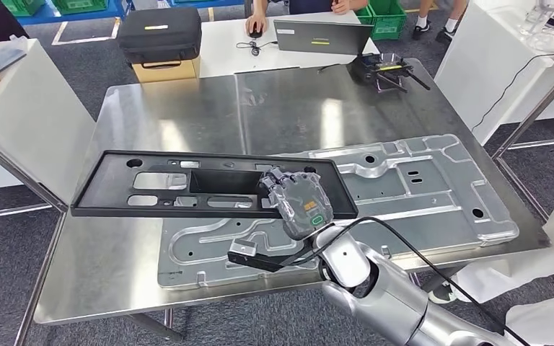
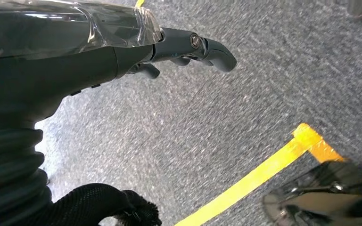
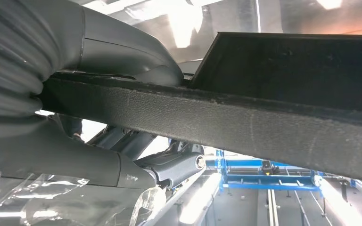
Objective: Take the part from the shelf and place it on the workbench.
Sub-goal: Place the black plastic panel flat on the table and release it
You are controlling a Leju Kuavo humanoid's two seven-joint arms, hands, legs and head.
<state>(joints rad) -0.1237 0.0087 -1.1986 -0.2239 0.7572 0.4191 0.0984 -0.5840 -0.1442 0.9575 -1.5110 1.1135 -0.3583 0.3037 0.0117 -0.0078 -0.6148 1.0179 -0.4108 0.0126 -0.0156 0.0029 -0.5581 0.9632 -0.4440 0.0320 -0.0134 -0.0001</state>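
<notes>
A long black plastic panel (image 1: 187, 184) with cut-outs hangs level over the steel workbench (image 1: 274, 108), held at its near edge by my right hand (image 1: 299, 202). Close up in the right wrist view, the panel's rough black edge (image 3: 264, 127) passes between the thumb (image 3: 136, 52) on one side and the darker fingers (image 3: 169, 167) on the other. My left hand (image 2: 122, 52) hangs over grey carpet with its fingers slightly curled and nothing in it.
A large stamped silver metal plate (image 1: 404, 194) lies on the workbench under and to the right of the panel. A dark tool (image 1: 382, 68) sits at the bench's far right corner. Behind stand a black case (image 1: 160, 32), a laptop (image 1: 321, 36) and a person's hand on a mouse (image 1: 256, 27).
</notes>
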